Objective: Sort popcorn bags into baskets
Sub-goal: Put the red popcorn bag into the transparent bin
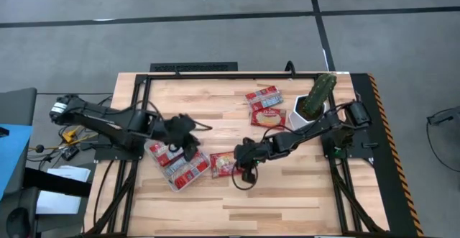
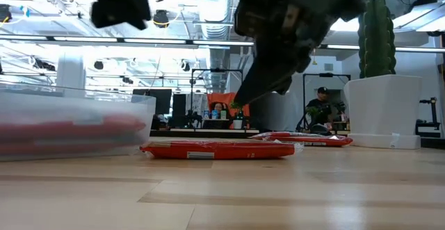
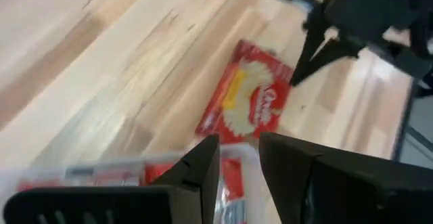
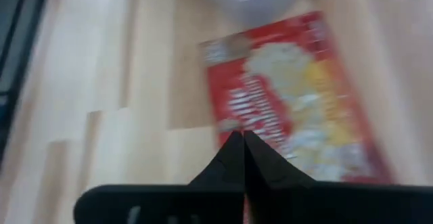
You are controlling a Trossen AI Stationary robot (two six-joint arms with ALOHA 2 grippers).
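I am partway through sorting: the clear tub (image 1: 180, 167) already holds several red bags, and it is my landmark here. One loose bag (image 1: 223, 164) lies flat on the wood just beside the tub, on the side toward the plant pot (image 1: 307, 112). Two more bags (image 1: 265, 106) lie well apart from the tub, near that pot.

My right gripper (image 1: 246, 160) hangs over the loose bag's far edge from the tub, fingers pressed together, holding nothing. My left gripper (image 1: 188, 146) hovers over the tub, fingers slightly parted and empty.

I judge the step in hand is picking up the loose bag. Next I must spread the right fingers, lower them onto the bag's edge, and pinch.
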